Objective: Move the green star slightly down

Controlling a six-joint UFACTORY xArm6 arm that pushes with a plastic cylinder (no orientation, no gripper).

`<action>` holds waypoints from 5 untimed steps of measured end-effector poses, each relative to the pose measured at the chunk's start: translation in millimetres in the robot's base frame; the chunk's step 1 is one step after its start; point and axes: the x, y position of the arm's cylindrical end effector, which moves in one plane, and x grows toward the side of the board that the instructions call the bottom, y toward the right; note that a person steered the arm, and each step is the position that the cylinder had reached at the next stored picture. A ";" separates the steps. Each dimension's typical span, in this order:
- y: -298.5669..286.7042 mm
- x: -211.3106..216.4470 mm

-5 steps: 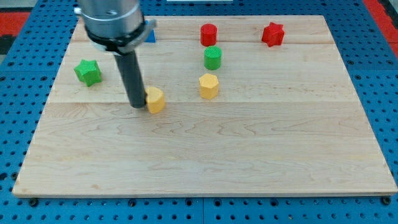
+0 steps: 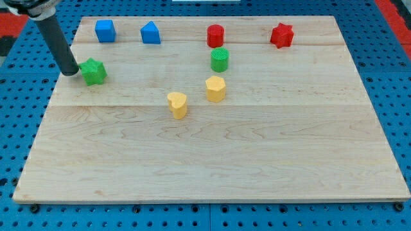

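Note:
The green star (image 2: 94,71) lies near the left edge of the wooden board (image 2: 212,154). My tip (image 2: 70,72) stands right at the star's left side, touching or almost touching it. The dark rod rises from the tip toward the view's top left.
Two blue blocks (image 2: 104,30) (image 2: 150,33) sit at the top left. A red cylinder (image 2: 215,35) and a red star (image 2: 281,34) sit at the top. A green cylinder (image 2: 219,59) and two yellow blocks (image 2: 216,88) (image 2: 177,104) lie mid-board.
My tip has moved from beside the left yellow block to the left side of the green star. That yellow block has shifted right and down. The star sits almost where it was.

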 end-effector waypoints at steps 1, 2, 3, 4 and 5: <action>-2.4 -8.7; 38.7 -5.4; 51.5 16.9; 50.2 -10.0; 104.9 -51.5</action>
